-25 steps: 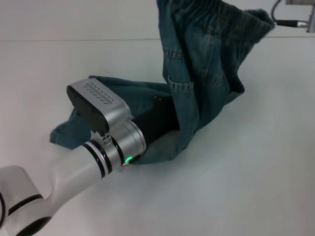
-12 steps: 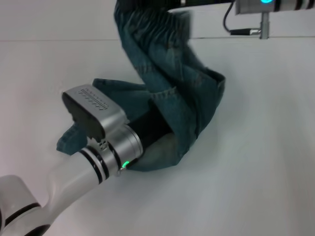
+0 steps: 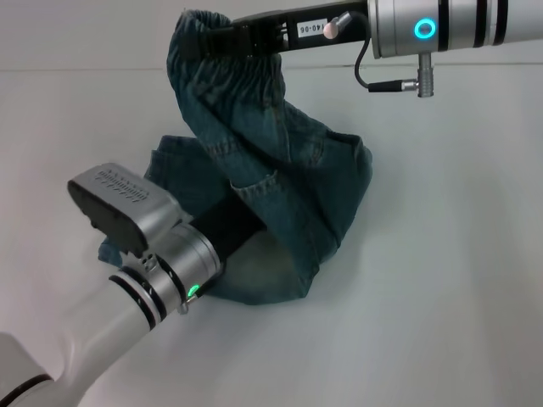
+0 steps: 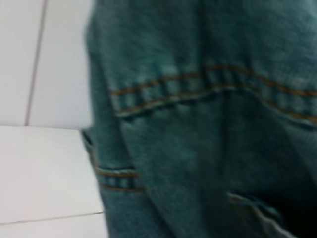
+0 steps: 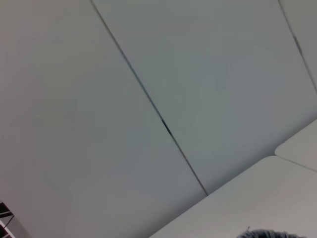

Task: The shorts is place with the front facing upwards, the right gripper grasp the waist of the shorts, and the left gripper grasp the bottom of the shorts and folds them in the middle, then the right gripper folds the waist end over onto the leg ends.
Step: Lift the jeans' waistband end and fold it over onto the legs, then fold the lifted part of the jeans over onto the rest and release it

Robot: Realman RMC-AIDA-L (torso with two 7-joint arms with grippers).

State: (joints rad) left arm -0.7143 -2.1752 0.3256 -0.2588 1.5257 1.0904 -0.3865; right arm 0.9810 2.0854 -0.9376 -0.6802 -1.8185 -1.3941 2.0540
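Note:
The blue-green denim shorts [image 3: 280,195] are partly lifted off the white table. My right gripper [image 3: 212,40] reaches in from the upper right and is shut on the ruffled waist [image 3: 188,30], holding it high above the folded garment. Denim drapes from there down to the lower layer lying flat on the table. My left gripper [image 3: 231,225] comes from the lower left and is shut under the draped fabric, above the table. The leg ends lie behind my left arm, mostly hidden. Denim with orange stitching [image 4: 208,84] fills the left wrist view.
White table surface [image 3: 441,280] lies all round the shorts, with a wall edge at the back. The right wrist view shows only grey wall panels [image 5: 148,99], a strip of table and a sliver of denim [image 5: 265,233].
My right gripper has carried the waist leftwards, from the upper right to above the left part of the garment. My left arm has slid a little to the left and down in the view.

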